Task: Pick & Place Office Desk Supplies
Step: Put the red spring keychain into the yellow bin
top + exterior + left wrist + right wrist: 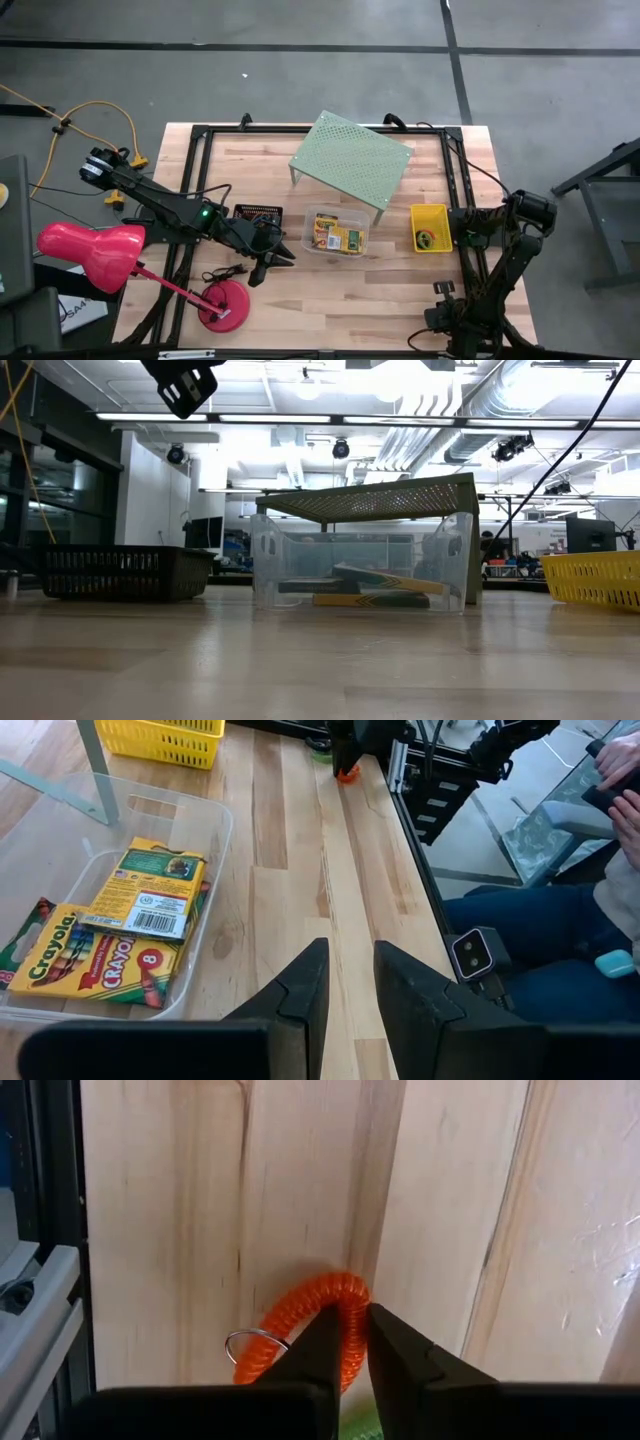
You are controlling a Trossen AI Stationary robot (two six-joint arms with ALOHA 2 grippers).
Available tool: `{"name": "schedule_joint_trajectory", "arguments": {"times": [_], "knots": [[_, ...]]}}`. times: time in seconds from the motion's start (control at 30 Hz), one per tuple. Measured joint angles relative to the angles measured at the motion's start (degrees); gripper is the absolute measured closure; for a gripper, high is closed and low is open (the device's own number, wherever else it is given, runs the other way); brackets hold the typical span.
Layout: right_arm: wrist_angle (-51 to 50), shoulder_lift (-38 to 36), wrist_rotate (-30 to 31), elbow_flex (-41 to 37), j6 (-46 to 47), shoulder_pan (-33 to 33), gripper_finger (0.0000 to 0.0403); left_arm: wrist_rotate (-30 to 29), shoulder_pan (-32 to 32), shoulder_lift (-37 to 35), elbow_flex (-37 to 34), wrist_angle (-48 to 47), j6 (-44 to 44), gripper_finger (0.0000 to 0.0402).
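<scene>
An orange coiled band with a small metal ring lies on the wood by the table's front edge, near the yellow basket. My right gripper points down over it, shut on the coil. A bit of something green shows beside the fingers. Green-and-yellow crayon boxes lie in the clear tub. My left gripper hovers open beside the tub's near left corner with nothing between its fingers. My right gripper pinches the orange coil's curved stretch, opposite the side near the metal ring, between its two fingers. The fingers come from above, pointing down, across the coil. The band lies flat on the table.
A black mesh tray sits left of the tub. The pale green perforated shelf stands behind it. A pink-red lamp stands at the near left. A black frame rail runs close by the band. A seated person is beyond the table's edge.
</scene>
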Motion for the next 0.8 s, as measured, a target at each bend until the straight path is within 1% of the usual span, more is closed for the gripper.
{"name": "schedule_joint_trajectory", "arguments": {"times": [0.27, 0.4, 0.67, 0.8], "knots": [[-1.08, -1.93, -0.23, -0.18, -0.53, -0.87, 0.0381, 0.00, 0.00, 0.00, 0.00, -0.02, -0.01, 0.0324], [-6.22, -3.77, -0.41, 1.63, -1.94, -2.48, 0.0381, 0.00, 0.00, 0.00, -0.02, 0.00, -0.02, 0.0324], [-21.42, -8.53, -0.09, 7.54, -5.55, -8.02, 0.0382, 0.00, -0.01, 0.00, -0.02, -0.01, -0.01, 0.0324], [-22.39, -11.66, 0.95, 7.93, -6.63, -10.48, 0.0382, -0.02, 0.00, 0.00, 0.00, 0.00, 0.00, 0.0324]]}}
